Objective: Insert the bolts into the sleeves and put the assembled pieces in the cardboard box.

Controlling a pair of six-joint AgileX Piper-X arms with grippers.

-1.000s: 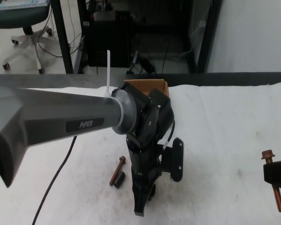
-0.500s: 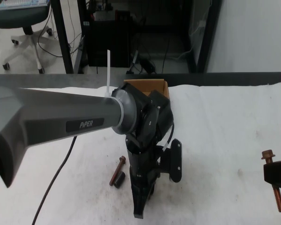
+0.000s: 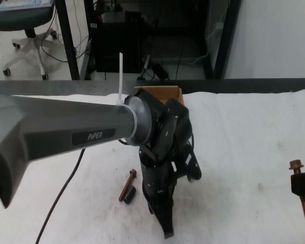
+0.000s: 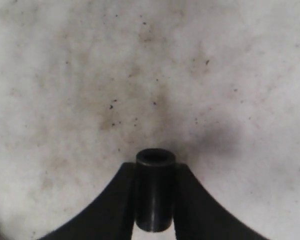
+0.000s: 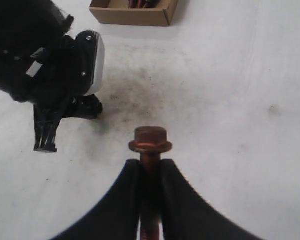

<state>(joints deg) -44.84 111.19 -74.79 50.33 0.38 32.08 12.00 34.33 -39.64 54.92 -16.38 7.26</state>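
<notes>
1. Left arm (image 3: 66,134) extends from near left to centre, wrist bent downward.
2. Left gripper (image 4: 155,169): fingers clamped on a sleeve (image 4: 155,200).
3. Right gripper (image 5: 150,165), at near right edge: fingers clamped on a bolt (image 5: 150,139) shank.

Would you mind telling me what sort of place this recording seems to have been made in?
Probably a robotics lab or workshop: a robot arm hangs over a cloth-covered bench, and a wheeled office chair and dark metal frames stand on the bare floor behind it.
</notes>
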